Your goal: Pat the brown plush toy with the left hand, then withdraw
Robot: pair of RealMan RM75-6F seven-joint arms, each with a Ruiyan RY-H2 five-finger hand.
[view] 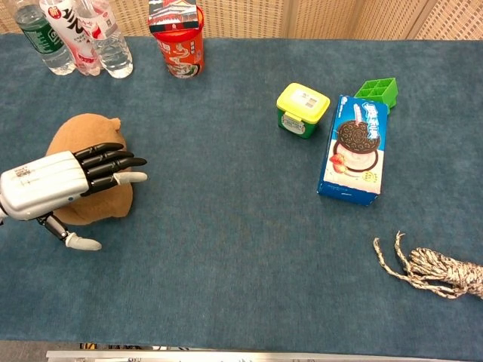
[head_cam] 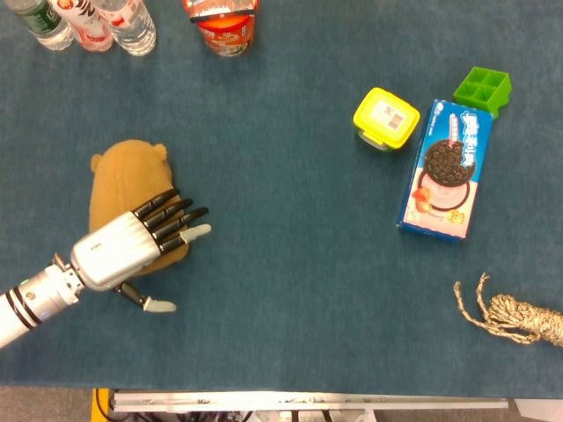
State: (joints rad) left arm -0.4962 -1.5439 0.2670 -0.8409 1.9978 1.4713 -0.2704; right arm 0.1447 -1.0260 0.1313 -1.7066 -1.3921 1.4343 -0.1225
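The brown plush toy (head_cam: 123, 180) (view: 81, 136) lies on the blue table at the left. My left hand (head_cam: 132, 243) (view: 59, 181) hovers over the toy's near half with its fingers spread flat and the thumb hanging below; it holds nothing. Whether the palm touches the toy cannot be told. The near part of the toy is hidden under the hand. My right hand is in neither view.
Water bottles (view: 75, 34) and a red cup (view: 178, 38) stand at the back left. A yellow box (head_cam: 385, 119), a green tray (head_cam: 483, 88) and a cookie box (head_cam: 447, 169) lie right of centre. A rope bundle (head_cam: 515, 315) is near the right edge.
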